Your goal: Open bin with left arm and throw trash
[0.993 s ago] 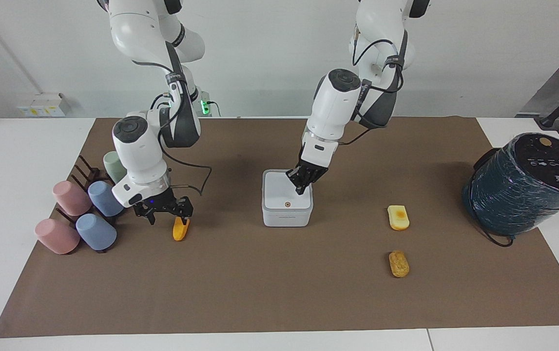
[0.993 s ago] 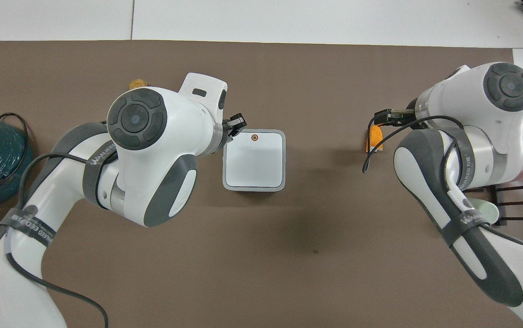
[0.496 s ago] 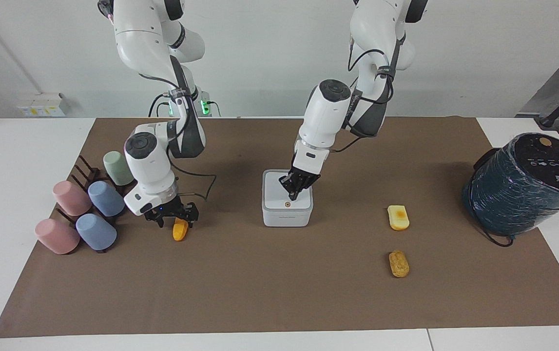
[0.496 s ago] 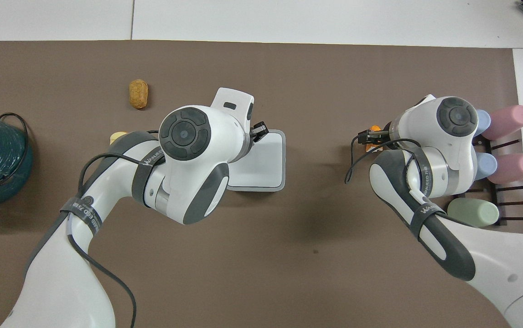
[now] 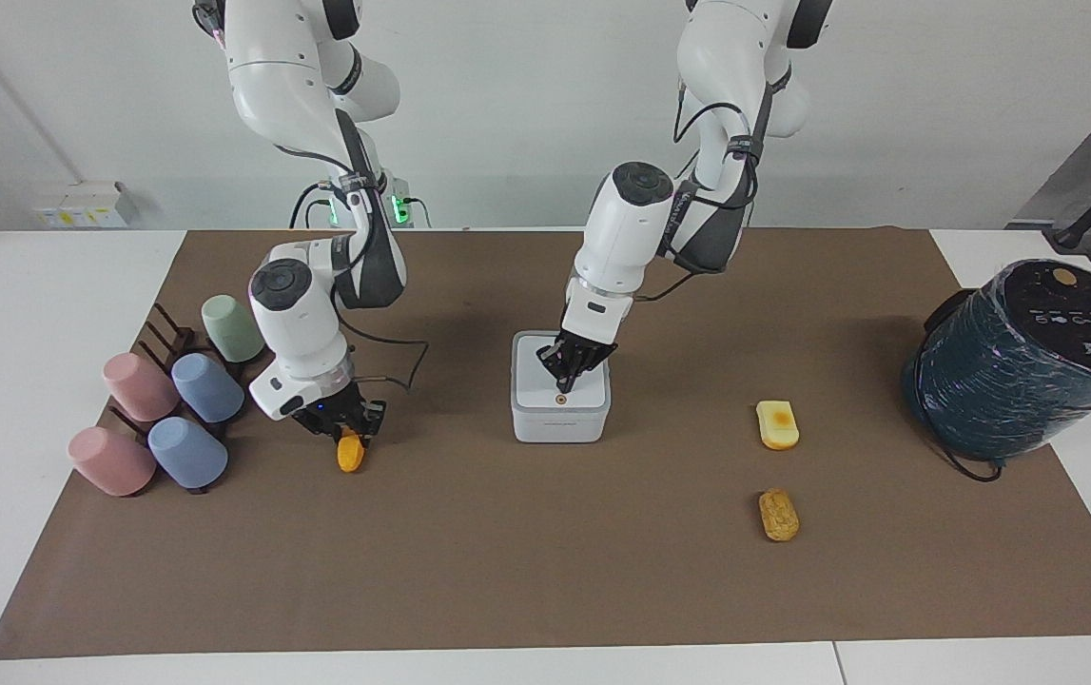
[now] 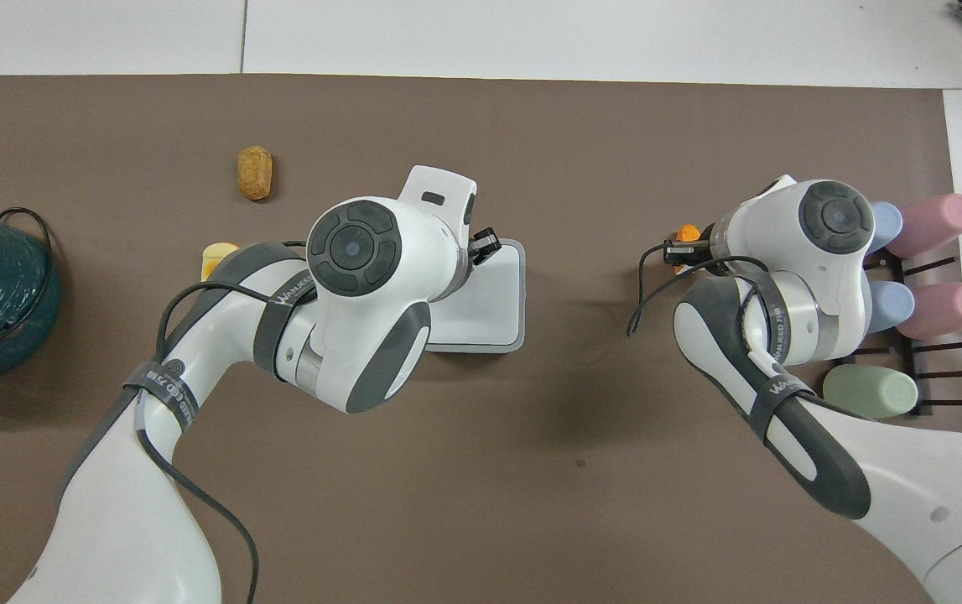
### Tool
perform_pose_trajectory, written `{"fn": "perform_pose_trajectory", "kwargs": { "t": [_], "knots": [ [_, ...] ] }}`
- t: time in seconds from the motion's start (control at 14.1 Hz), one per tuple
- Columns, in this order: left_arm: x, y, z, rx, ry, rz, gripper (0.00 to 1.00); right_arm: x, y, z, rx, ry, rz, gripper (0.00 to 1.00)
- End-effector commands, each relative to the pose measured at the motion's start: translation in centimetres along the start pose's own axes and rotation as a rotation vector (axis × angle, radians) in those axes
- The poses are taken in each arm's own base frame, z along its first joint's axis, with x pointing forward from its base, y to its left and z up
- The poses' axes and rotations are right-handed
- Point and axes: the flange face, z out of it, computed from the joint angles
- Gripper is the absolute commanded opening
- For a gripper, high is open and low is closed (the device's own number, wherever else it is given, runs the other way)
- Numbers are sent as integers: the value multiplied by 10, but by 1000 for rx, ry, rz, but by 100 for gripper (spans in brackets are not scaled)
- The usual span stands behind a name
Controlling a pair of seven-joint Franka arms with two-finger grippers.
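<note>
The white bin (image 5: 559, 411) stands mid-mat with its lid down; the left arm covers part of it in the overhead view (image 6: 493, 302). My left gripper (image 5: 566, 377) is shut, its tips on the lid just by the orange dot. My right gripper (image 5: 348, 433) is down on the orange wedge (image 5: 350, 457) and shut on its top; the wedge touches the mat beside the cups and also shows in the overhead view (image 6: 687, 232). The pale yellow block (image 5: 777, 424) and the bumpy brown oval (image 5: 778, 515) lie toward the left arm's end.
Several pastel cups (image 5: 185, 453) lie on a dark rack at the right arm's end, close to the right gripper. A large dark teal wrapped cylinder (image 5: 1021, 357) stands at the left arm's end, at the mat's edge.
My left gripper came down onto the lid by the orange dot. My right gripper came down over the orange wedge and its fingers closed in on it.
</note>
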Motion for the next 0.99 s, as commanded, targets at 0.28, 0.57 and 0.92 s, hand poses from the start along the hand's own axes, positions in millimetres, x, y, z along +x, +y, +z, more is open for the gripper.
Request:
{"fn": "perform_pose_trajectory", "kwargs": {
  "t": [0.28, 0.57, 0.92],
  "knots": [
    [70, -24, -100, 140, -89, -14, 0, 4, -10, -123, 37, 46, 89, 0],
    [103, -75, -139, 285, -176, 131, 0, 2, -93, -164, 174, 11, 189, 0],
    [149, -131, -180, 295, -143, 286, 59, -24, -204, -174, 391, 22, 307, 0]
  ]
}}
